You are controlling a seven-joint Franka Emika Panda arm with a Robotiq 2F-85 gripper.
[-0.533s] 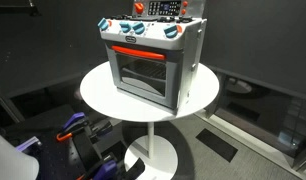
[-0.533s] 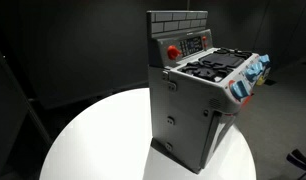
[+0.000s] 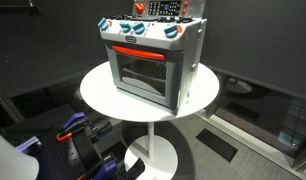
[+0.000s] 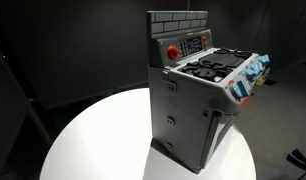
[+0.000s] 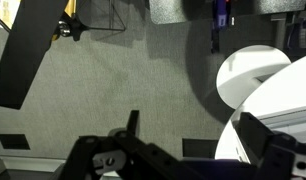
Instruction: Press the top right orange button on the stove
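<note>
The stove, a small grey toy oven with a glass door, red-orange handle and teal knobs, stands on a round white table in both exterior views. A red-orange round button sits on its upright back panel; another shows in an exterior view. My gripper shows only in the wrist view. Its two dark fingers are spread wide with nothing between them. It is high up beside the table, over grey floor, far from the stove. Part of the stove shows at the right edge of the wrist view.
The table stands on a white pedestal with a round base. The tabletop's edge is at the right of the wrist view. Blue and orange equipment is fixed to the robot's dark platform. Dark walls surround the scene.
</note>
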